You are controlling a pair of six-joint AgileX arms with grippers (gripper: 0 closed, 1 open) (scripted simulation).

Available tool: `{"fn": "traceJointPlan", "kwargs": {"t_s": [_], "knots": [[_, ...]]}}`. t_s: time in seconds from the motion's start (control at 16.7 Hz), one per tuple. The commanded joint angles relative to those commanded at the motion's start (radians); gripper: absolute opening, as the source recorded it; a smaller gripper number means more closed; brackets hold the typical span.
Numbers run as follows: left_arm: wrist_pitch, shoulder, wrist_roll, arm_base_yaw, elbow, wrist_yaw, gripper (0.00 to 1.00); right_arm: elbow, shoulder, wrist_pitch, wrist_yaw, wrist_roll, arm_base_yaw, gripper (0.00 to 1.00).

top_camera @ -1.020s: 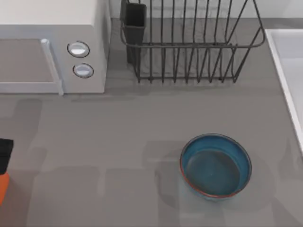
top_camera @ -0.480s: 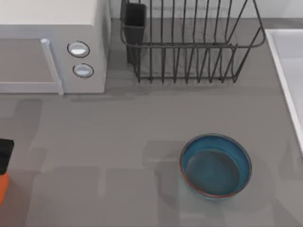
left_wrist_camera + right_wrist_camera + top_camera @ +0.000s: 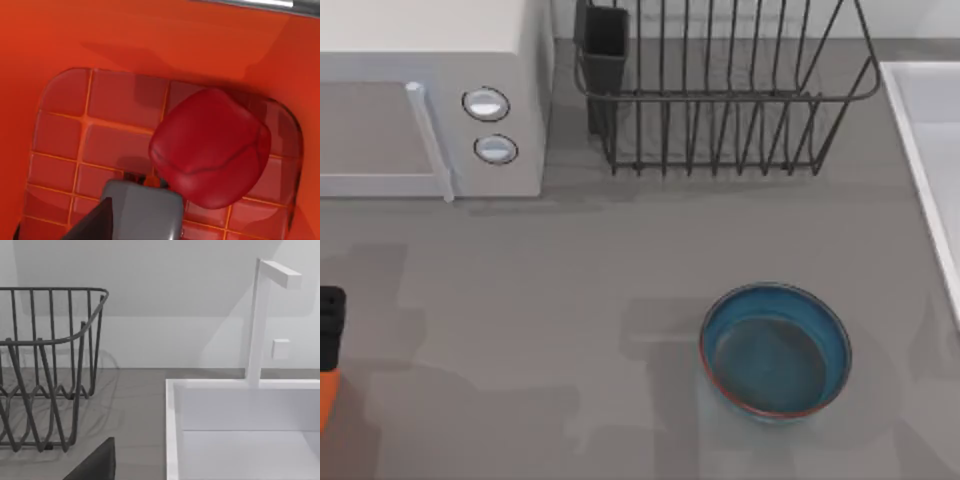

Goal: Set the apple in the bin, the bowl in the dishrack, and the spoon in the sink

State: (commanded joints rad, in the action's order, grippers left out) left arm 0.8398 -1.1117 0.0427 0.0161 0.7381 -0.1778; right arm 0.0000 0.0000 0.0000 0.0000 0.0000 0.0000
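My left gripper [image 3: 135,210] hangs over the orange bin [image 3: 60,45]; I cannot tell how wide its jaws stand. The apple [image 3: 210,147] lies on the bin's gridded floor, just beside the grey finger, and whether they touch I cannot tell. On the grey worktop [image 3: 570,280] the bowl [image 3: 775,350] sits upright, right of centre, well apart from the dishrack [image 3: 720,90] at the back. A white microwave [image 3: 430,100] stands back left. The sink [image 3: 240,410] lies at the right edge, with a white faucet [image 3: 260,320] before a pale wall [image 3: 150,275]. My right arm is near the sink; its jaws I cannot judge.
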Motion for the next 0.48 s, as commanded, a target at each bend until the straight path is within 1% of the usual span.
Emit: {"fn": "traceJointPlan", "kwargs": {"t_s": [0.48], "knots": [[-0.466,0.670,-0.014,-0.010,-0.440,0.098,1.00,0.000,0.000,0.000,0.000,0.000,0.000,1.00]]}}
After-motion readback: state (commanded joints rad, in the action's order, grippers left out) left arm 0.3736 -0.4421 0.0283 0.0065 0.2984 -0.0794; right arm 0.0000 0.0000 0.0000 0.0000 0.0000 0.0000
